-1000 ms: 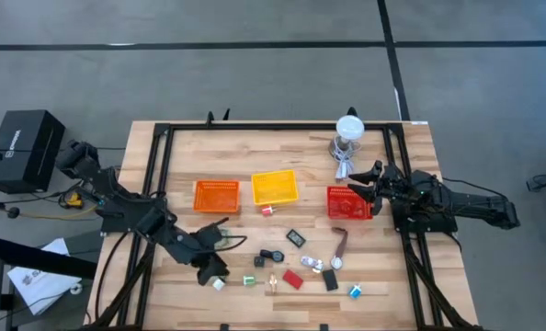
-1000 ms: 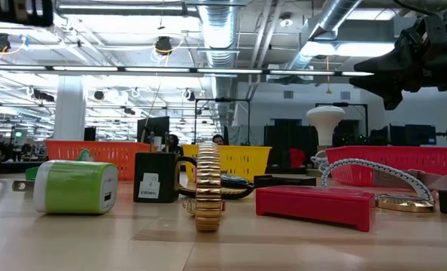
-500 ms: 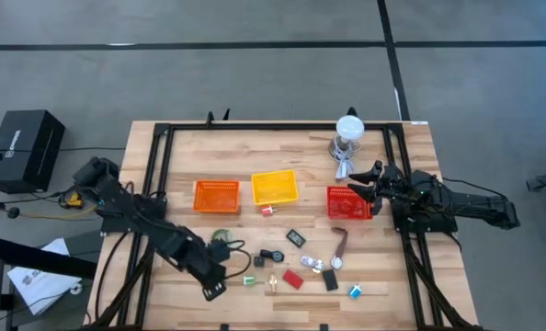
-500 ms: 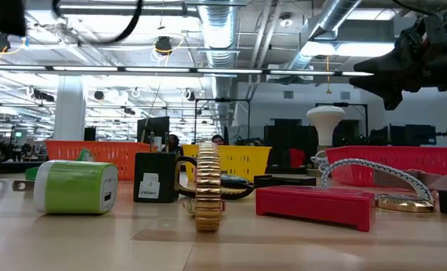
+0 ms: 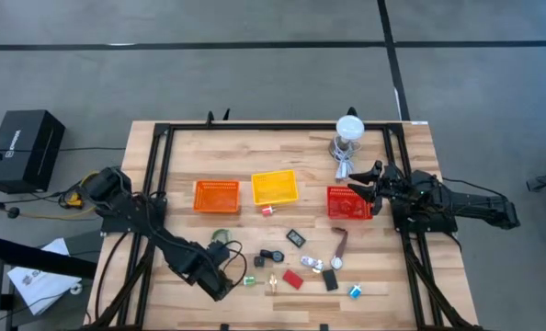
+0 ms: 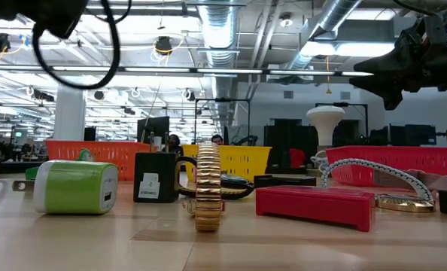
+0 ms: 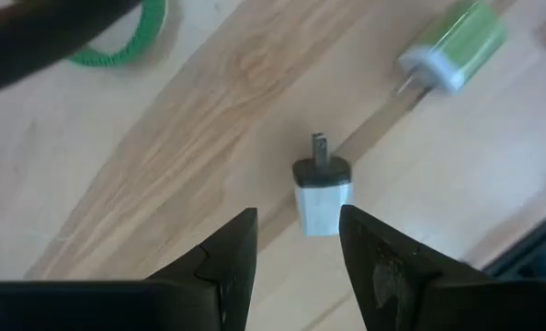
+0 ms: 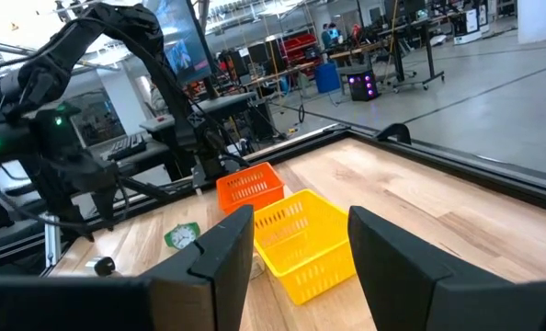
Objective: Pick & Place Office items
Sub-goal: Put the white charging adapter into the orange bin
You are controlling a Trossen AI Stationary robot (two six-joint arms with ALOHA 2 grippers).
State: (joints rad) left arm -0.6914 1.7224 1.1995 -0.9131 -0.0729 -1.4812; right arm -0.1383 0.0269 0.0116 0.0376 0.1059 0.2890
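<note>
High view: straight down from well above, whole bench (image 5: 190, 165) and grey floor in frame; low view: at bench-top height, close to the green charger (image 6: 76, 187) and red block (image 6: 315, 205), facing level into the room. Left wrist view: close above the wood, showing the same green charger (image 7: 455, 47) upper right. Right wrist view: slanting across the bench, sharing the yellow bin (image 8: 304, 242) and orange bin (image 8: 249, 188) with both fixed views.

bright overhead ceiling lights; left wrist view blurred.
</note>
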